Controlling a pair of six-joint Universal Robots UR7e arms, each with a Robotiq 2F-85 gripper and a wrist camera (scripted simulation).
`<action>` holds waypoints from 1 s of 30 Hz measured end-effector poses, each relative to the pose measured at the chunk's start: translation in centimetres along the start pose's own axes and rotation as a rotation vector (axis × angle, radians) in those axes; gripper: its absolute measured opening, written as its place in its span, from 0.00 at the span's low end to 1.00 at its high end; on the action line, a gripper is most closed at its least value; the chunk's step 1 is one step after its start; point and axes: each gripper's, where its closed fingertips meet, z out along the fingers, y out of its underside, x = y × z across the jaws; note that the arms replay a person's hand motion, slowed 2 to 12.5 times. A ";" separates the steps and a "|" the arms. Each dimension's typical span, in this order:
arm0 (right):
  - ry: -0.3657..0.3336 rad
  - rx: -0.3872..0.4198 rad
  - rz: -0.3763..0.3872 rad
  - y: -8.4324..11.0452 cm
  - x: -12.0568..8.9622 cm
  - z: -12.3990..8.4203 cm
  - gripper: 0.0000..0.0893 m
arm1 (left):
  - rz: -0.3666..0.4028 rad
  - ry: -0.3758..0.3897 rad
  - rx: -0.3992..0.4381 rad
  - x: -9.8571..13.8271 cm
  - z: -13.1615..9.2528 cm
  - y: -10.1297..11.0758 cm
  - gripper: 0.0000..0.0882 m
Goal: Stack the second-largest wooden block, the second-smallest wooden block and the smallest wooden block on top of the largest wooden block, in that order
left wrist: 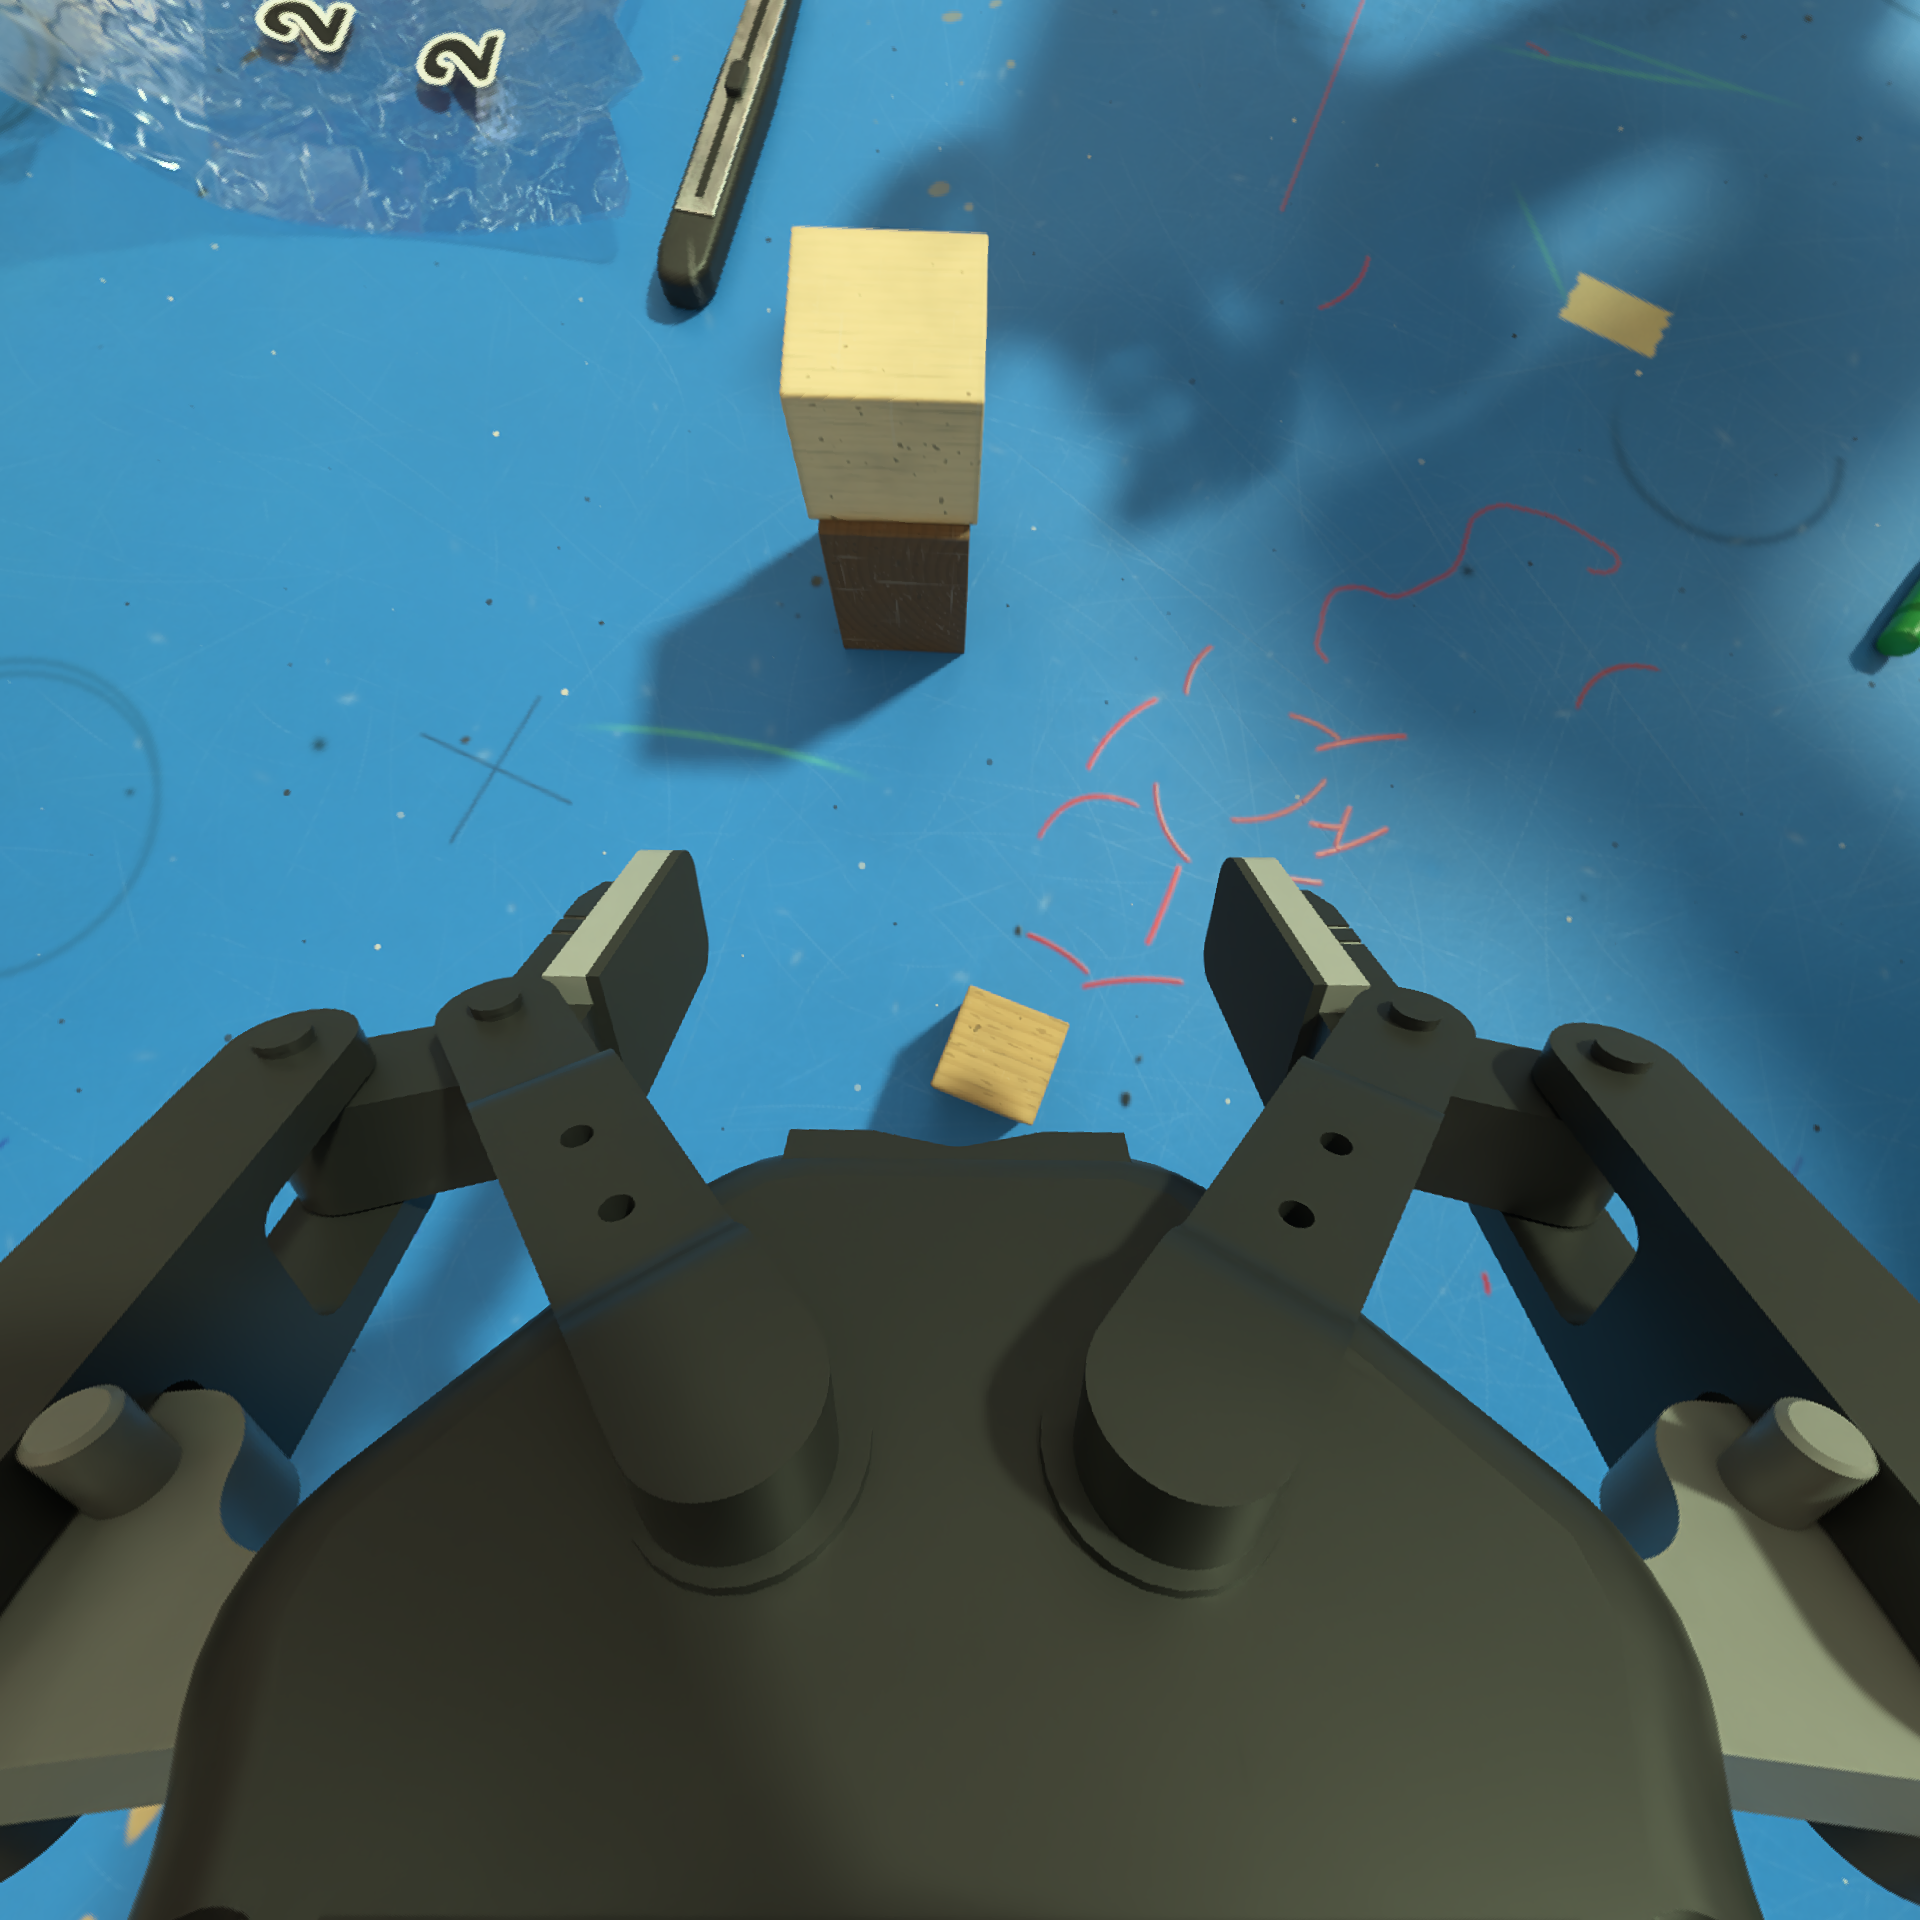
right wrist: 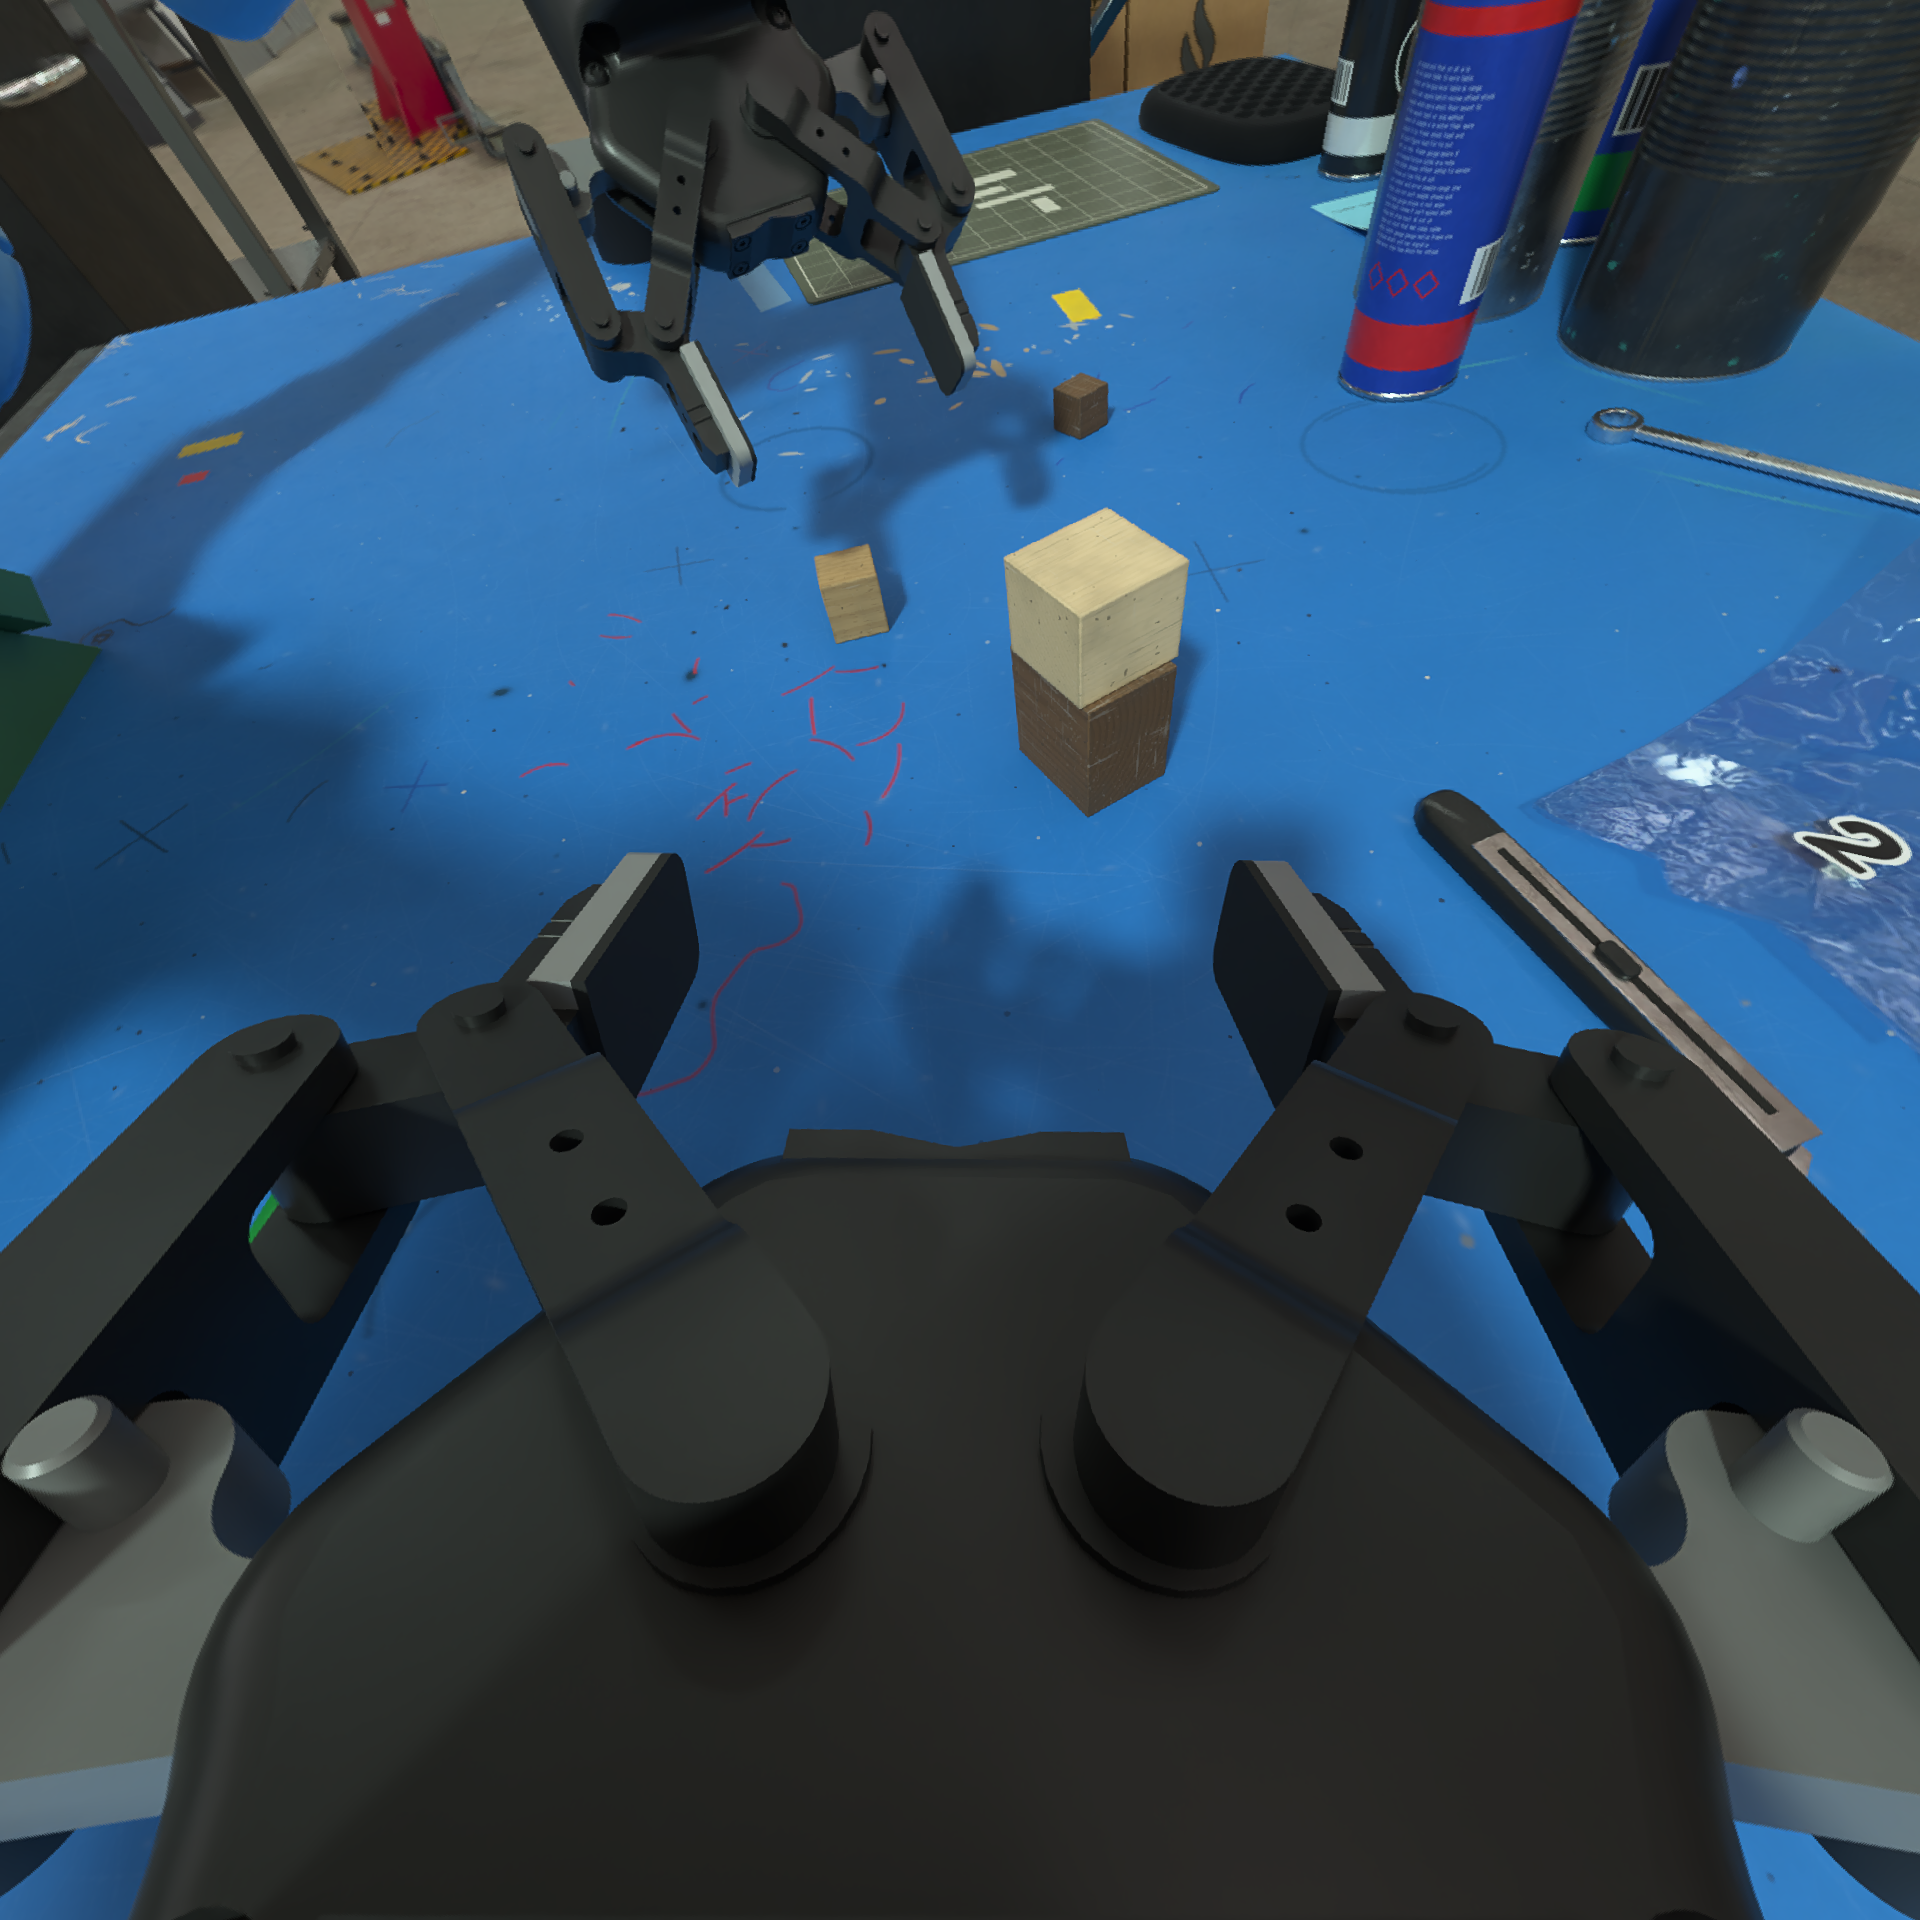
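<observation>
A pale wooden block [left wrist: 883, 364] [right wrist: 1096, 603] sits on top of a dark brown block [left wrist: 896, 587] [right wrist: 1091, 738] on the blue table. A small tan block [left wrist: 1000, 1055] [right wrist: 852, 592] lies on the table, just below and between the open fingers of my left gripper [left wrist: 956, 914], which also shows in the right wrist view [right wrist: 847, 405] hovering above the table. A smaller dark brown block [right wrist: 1081, 405] sits farther back. My right gripper [right wrist: 956, 935] is open and empty, short of the stack.
A black utility knife [left wrist: 722, 156] [right wrist: 1600, 956] and a clear plastic bag [left wrist: 312, 114] [right wrist: 1787, 810] lie near the stack. Spray cans [right wrist: 1444, 197], a wrench [right wrist: 1756, 457] and a cutting mat [right wrist: 1039, 197] stand at the back. A green object [left wrist: 1901, 634] lies at the right.
</observation>
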 end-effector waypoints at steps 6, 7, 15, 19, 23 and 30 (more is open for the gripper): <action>-0.002 0.000 -0.011 -0.1 -0.3 0.1 0.96 | 0.010 0.018 0.000 0.4 -0.1 1.1 0.90; -0.003 0.000 -0.013 -0.2 -0.3 0.1 0.96 | 0.011 0.021 -0.001 0.4 -0.1 1.2 0.89; -0.011 0.001 -0.029 -0.4 -0.8 0.2 0.96 | 0.026 0.053 -0.038 0.8 0.4 2.6 0.83; -0.014 -0.004 -0.039 -0.4 -0.9 0.3 0.96 | 0.039 0.063 -0.068 0.9 0.7 3.3 0.79; -0.014 -0.009 -0.050 -0.3 -1.1 0.4 0.96 | 0.054 0.078 -0.099 1.1 1.0 3.9 0.76; -0.018 -0.014 -0.062 -0.3 -1.3 0.5 0.96 | 0.080 0.097 -0.158 1.2 1.4 4.6 0.73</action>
